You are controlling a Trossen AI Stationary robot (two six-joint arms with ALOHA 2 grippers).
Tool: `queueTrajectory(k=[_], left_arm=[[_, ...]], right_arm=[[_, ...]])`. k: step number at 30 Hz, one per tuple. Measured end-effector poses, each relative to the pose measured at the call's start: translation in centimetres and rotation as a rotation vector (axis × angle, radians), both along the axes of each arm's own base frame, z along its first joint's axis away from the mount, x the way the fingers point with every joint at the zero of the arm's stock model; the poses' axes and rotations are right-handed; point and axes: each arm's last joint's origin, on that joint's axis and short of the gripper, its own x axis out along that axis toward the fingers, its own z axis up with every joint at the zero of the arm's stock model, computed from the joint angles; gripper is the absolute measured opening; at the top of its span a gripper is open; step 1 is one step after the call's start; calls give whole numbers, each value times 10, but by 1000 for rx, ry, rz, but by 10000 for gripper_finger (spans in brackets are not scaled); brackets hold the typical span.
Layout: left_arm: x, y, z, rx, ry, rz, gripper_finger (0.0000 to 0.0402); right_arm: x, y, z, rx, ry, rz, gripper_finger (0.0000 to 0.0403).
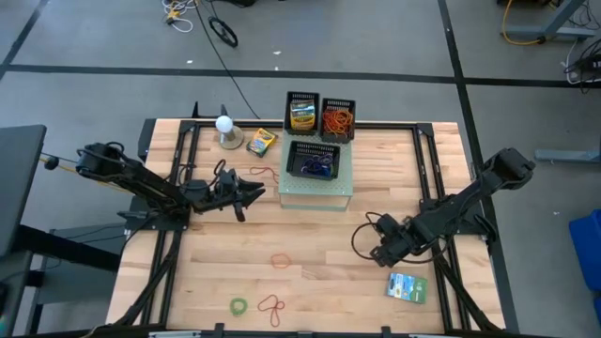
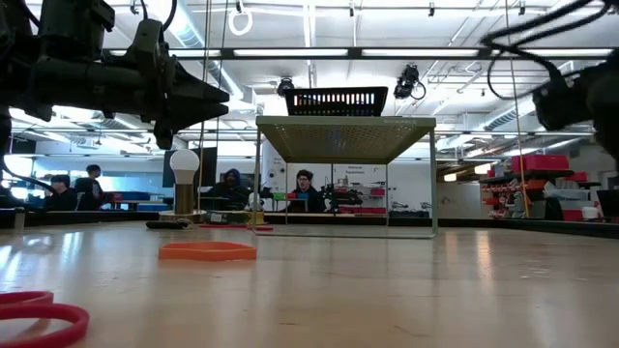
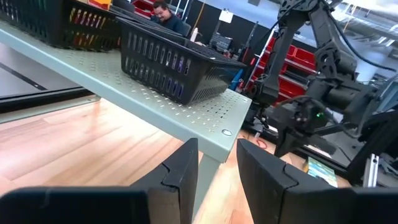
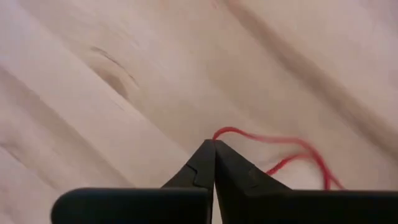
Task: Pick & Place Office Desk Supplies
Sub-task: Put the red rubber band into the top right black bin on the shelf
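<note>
My right gripper (image 4: 214, 144) points down over the wood at the table's right side, also seen in the high view as my right gripper (image 1: 380, 253), and is shut on a thin red rubber band (image 4: 292, 155). My left gripper (image 3: 217, 177) hovers level at the table's left, fingers apart with nothing between them, facing the green perforated stand (image 3: 186, 106). Loose on the table lie a red band (image 1: 260, 173), an orange band (image 1: 282, 260), a green band (image 1: 239, 305) and another red band (image 1: 272, 308). A green packet (image 1: 407, 287) lies flat near my right gripper. A crayon box (image 1: 261, 142) lies by the white ball. My right gripper pinches the red rubber band at one end of its loop (image 4: 219, 132), right at the fingertips. The fingers come from above, pointing steeply down. The rest of the band trails away slack beside the fingers (image 4: 311, 158); whether it rests on the wood cannot be told.
The stand (image 1: 316, 192) at the far middle carries a black basket (image 1: 314, 161) with blue and purple bands. Behind it stand a basket with a crayon box (image 1: 302, 113) and one with orange bands (image 1: 339, 117). A white ball on a base (image 1: 225, 125) stands far left.
</note>
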Motion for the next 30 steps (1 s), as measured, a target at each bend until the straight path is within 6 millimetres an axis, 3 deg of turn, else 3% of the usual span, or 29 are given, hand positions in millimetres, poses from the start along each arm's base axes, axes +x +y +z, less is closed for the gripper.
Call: queueTrajectory(k=[4, 10, 21, 30], left_arm=[[0, 0, 0, 0, 0, 2, 119], [0, 0, -1, 4, 11, 2, 119], [0, 0, -2, 3, 25, 3, 119], [0, 0, -2, 3, 25, 3, 119]], right_arm=[[20, 9, 13, -8, -206, 96, 4], [44, 11, 3, -34, -303, 226, 7], [23, -3, -10, -113, -6, 205, 17], [21, -3, -11, -91, 30, 237, 106]])
